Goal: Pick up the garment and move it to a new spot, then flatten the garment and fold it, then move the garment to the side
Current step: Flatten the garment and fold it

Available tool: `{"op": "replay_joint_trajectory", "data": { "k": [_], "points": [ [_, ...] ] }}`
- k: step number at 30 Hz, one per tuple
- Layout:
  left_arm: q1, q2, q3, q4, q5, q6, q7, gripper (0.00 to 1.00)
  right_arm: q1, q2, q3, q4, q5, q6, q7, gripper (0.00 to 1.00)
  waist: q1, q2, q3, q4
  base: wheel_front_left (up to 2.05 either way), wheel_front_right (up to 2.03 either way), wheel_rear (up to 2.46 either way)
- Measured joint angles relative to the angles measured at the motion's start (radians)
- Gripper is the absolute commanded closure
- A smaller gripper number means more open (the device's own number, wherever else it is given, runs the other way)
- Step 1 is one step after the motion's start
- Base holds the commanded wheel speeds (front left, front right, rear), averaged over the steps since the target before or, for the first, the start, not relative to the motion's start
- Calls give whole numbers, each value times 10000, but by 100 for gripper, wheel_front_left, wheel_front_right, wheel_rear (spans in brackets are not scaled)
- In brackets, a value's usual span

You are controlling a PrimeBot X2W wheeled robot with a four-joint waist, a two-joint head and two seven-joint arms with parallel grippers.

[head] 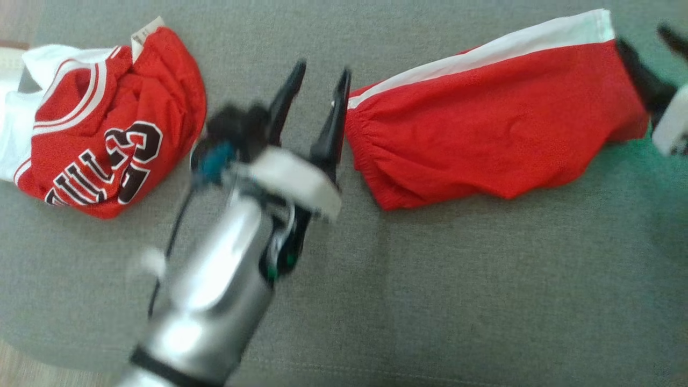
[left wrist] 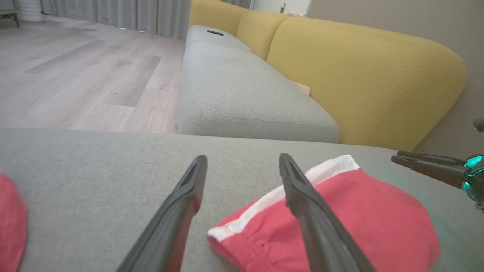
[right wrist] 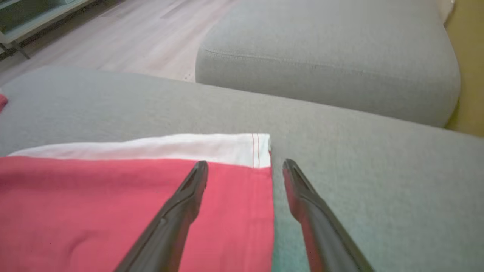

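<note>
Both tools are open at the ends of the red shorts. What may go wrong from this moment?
1. The right tool straddles the hem corner of the shorts, one finger over fabric and one over the cushion; closing there may catch only one layer.
2. The left tool hangs between the shorts and the crumpled jersey; a sideways move might drag the jersey.

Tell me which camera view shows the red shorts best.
Head view: the red shorts lie whole on the grey cushion, waistband to hem. The left wrist view catches the waistband end; the right wrist view the hem corner with its white stripe.
</note>
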Motion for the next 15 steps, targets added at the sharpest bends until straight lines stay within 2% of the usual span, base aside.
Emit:
{"op": "replay_joint_trajectory", "data": {
  "k": [3, 8, 11, 15],
  "points": [
    [1514, 12, 410, -1135, 955, 263, 2, 0, 520, 4, -31, 585, 88, 0, -184, 0, 0, 0, -168, -13, 0, 0, 0],
    [3093, 31, 537, -2740, 2196, 280, 2, 0, 570, 228, -284, 1628, 157, 0, -270, 0, 0, 0, -118, 311, 0, 0, 0],
    [3499, 29, 487, -3285, 2696, 383, 0, 0, 567, 435, -297, 2240, 155, 0, -255, 0, 0, 0, -43, 593, 0, 0, 0],
    [4205, 25, 550, -3613, 2838, 633, 0, 0, 611, 596, -263, 3078, 140, 0, -46, 0, 0, 0, -3, 1025, 0, 0, 0]
  ]
}}
